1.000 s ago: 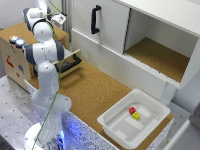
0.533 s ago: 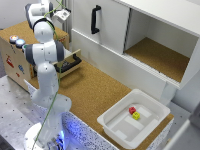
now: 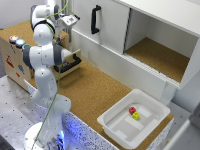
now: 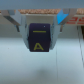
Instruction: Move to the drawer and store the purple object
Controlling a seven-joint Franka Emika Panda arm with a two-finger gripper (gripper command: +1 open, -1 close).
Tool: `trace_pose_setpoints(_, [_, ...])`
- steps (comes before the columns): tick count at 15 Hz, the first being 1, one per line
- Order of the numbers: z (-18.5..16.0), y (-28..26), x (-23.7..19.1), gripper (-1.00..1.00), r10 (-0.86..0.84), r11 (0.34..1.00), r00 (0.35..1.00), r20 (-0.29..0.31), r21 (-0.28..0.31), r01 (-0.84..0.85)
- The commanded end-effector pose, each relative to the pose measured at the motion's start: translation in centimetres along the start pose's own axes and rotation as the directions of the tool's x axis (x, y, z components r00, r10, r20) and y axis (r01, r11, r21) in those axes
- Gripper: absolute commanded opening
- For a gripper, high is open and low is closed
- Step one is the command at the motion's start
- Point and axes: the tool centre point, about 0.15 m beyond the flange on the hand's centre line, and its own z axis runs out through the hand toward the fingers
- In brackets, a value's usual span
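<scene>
Both jaws clamp the purple object, held squarely between them.

The wrist view shows a dark purple block bearing a yellow capital "A" on the face toward the camera, with a short yellow bar on the face above it; in the exterior view the wooden box carries small coloured marks on its side, too blurred to read; nothing else is legible.
</scene>
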Motion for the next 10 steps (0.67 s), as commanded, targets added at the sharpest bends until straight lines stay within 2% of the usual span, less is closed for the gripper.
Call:
trace_pose_setpoints(1, [6.5,-3.6,-2.5,-1.0,0.146,0.979,0.972,-0.183,-0.112,-0.168])
trace_pose_setpoints(2, [7.6,-3.7,-2.6,-1.0,0.173,0.974,0.968,-0.182,-0.111,-0.195])
trace_pose_setpoints(4, [8.8,-3.3,-2.4,-1.0,0.205,0.967,0.951,-0.23,-0.103,-0.234])
trace_pose_setpoints(9, [8.4,-1.5,-0.8,-1.0,0.114,0.983,0.973,-0.201,-0.12,-0.14])
trace_pose_setpoints(10, [8.5,-1.5,-0.7,-1.0,0.097,0.989,0.978,-0.183,-0.095,-0.116])
